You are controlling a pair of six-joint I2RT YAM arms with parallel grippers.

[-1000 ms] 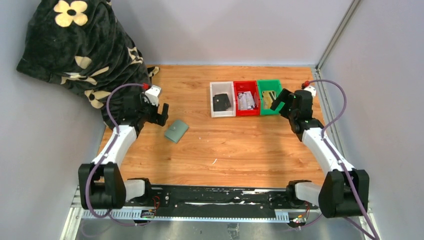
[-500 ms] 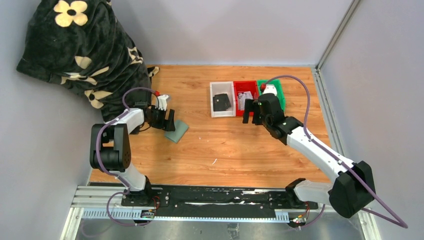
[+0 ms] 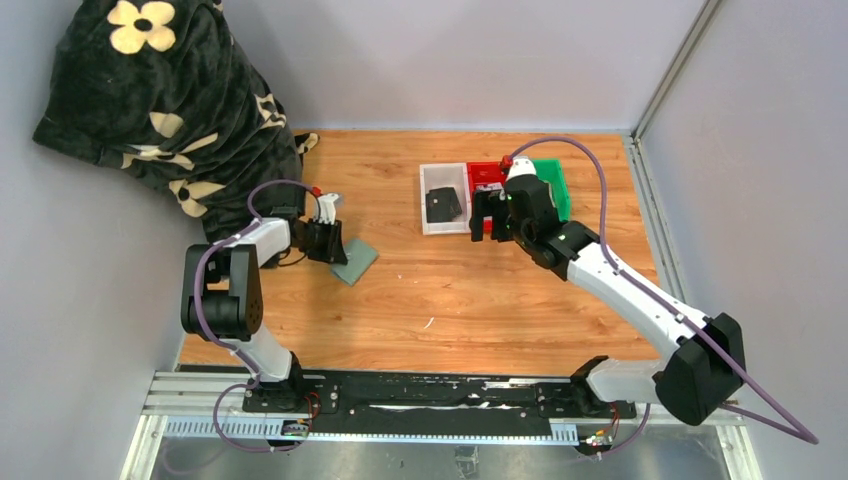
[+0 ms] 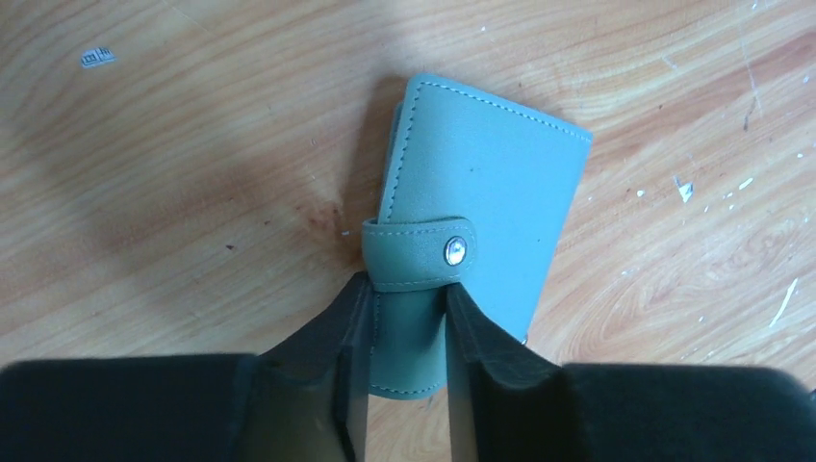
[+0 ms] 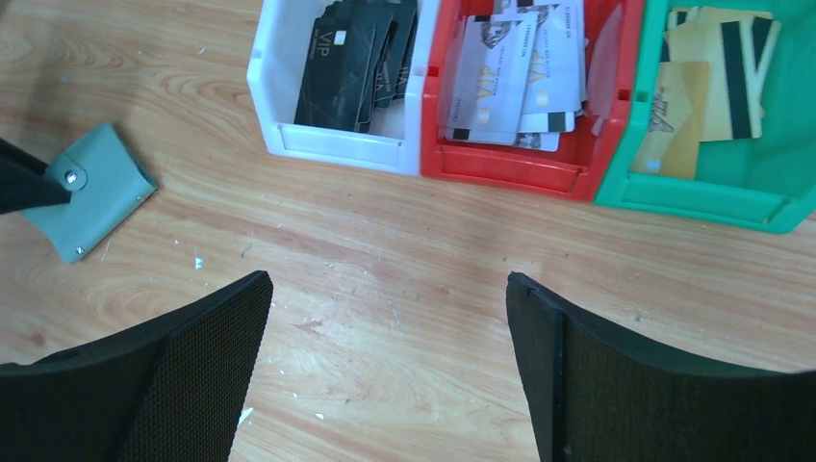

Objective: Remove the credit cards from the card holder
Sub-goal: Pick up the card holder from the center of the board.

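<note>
card holder [image 4: 481, 183]: sage-green, tab snapped shut | left gripper [image 4: 404, 294]: narrow gap, grip unclear | right gripper [image 5: 388, 281]: wide, empty

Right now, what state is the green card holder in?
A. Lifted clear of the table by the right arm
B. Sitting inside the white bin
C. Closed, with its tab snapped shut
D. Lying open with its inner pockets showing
C: in the left wrist view the card holder lies closed on the table, its tab fastened across the front by the metal snap.
</note>
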